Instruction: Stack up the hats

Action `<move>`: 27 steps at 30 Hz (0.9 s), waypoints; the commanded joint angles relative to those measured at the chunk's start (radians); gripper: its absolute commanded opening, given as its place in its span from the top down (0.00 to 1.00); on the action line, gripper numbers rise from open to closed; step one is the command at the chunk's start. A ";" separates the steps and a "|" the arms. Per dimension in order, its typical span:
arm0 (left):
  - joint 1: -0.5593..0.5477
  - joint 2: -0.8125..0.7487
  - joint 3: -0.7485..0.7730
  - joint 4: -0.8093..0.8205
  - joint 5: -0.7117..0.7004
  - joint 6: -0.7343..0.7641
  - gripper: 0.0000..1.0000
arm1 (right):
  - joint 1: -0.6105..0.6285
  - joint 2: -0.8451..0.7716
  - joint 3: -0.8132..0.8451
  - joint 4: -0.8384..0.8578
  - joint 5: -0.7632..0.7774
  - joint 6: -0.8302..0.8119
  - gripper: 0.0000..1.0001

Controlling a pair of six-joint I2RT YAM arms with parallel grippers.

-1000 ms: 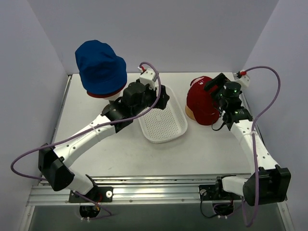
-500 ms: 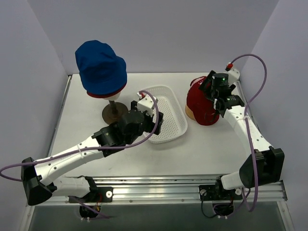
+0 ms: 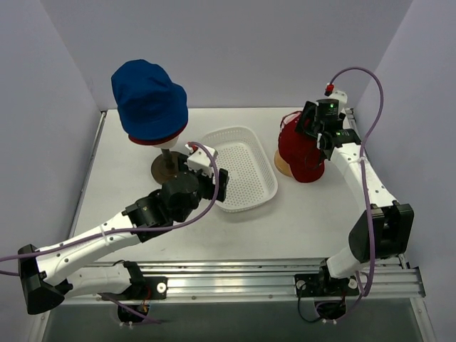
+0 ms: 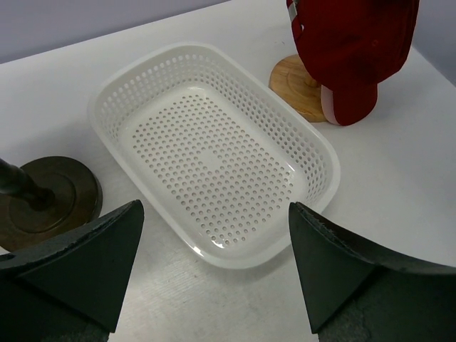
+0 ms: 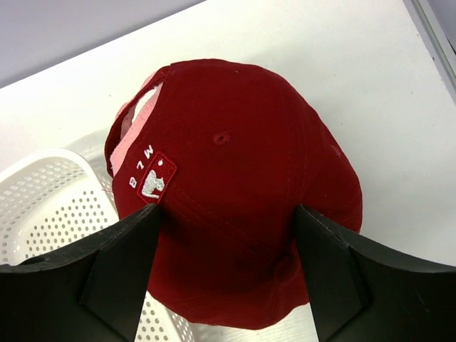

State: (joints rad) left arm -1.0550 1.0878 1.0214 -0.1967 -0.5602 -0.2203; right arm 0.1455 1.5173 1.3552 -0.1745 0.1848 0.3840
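The right gripper point(image 5: 228, 274) hangs over the red cap point(image 5: 235, 214) with its jaws wide, one finger on each side of the crown and no cloth visibly pinched; the cap sits on a form with a wooden base point(image 4: 299, 85) at the right of the table point(image 3: 299, 221), and a pink cap point(image 5: 132, 125) shows beneath it at the back strap; the chief risk, as I judge it, is that closing from here takes both caps at once, or only a fold of the top one, which then slips free on the lift; a grip set off-centre on the rounded crown could also drag the form sideways and tip it, with the basket point(image 4: 214, 142) just beside it; the peak hangs low toward the base and may snag there; the left gripper point(image 4: 214, 263) is wide and empty, high over the near rim of the basket and near the dark foot point(image 4: 46, 199) of the other stand; a careless swing of that arm could knock the foot and topple the blue hat point(image 3: 149, 96), which sits high at the far left with a dark red hat point(image 3: 160, 139) showing as a rim under it; the two piles stand well apart, so a long carry across the basket gives a loosely held cap time to drop.
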 commanded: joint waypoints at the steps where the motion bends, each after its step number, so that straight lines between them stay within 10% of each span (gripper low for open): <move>1: -0.005 -0.032 -0.006 0.063 -0.043 0.013 0.08 | -0.026 0.047 0.056 -0.023 -0.079 -0.103 0.30; 27: -0.007 -0.059 -0.058 0.129 -0.014 0.044 0.07 | -0.079 0.090 0.191 -0.100 -0.220 -0.249 0.21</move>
State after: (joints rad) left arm -1.0554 1.0496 0.9615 -0.1341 -0.5911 -0.1963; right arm 0.0891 1.6333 1.5028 -0.2169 -0.0082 0.1371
